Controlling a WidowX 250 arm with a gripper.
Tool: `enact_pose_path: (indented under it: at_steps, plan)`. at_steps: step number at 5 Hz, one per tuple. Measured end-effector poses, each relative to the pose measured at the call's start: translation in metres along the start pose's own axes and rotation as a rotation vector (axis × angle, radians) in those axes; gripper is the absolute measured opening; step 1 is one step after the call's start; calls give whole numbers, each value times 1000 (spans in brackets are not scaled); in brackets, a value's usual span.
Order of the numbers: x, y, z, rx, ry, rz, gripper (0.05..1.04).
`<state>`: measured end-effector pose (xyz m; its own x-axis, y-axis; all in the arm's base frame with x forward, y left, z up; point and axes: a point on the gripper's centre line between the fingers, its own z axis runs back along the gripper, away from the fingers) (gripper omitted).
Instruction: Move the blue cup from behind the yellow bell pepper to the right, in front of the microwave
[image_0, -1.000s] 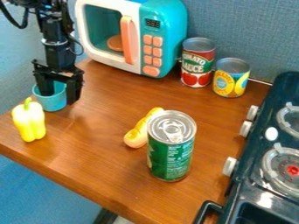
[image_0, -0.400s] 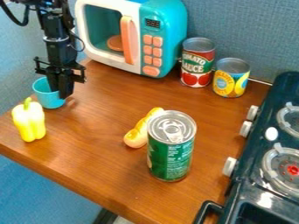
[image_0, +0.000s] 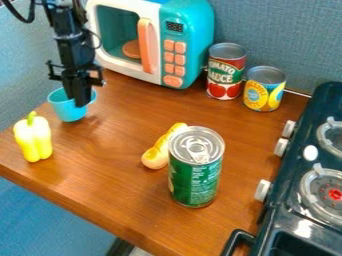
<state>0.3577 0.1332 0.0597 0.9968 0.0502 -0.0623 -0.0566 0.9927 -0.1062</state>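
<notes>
A blue cup leans near the upper-left edge of the worktop, its rim pinched by the black gripper, fingers close together; steady pressure and slow travel should avert slipping or clipping the yellow pepper.

- Brown wood tbl., smooth w/ visible grain
- Yellow pepper, upright nr. L edge
- Blue cup behind pepper, tilted; can't tell if base touches tbl.
- Toy hot dog, just behind upright green can
- Teal/white toy microwave at back
- Red can & yellow can, both upright, R of microwave
- Dark toy stove along R side
</notes>
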Motion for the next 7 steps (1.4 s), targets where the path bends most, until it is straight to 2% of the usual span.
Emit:
enact_pose_path:
  at_steps: [1, 2, 3, 4, 6, 7]
  plan:
    - [19, -29, 31, -21, -77, -103, 91]
    - [30, -71, 38, -35, -98, -199, 91]
    - [36, -85, 37, -35, -123, -216, 91]
    - [39, -105, 35, -54, -129, -225, 91]
    - [39, -120, 7, 11, -77, -275, 92]
    - [37, -118, -10, 27, -30, -294, 92]
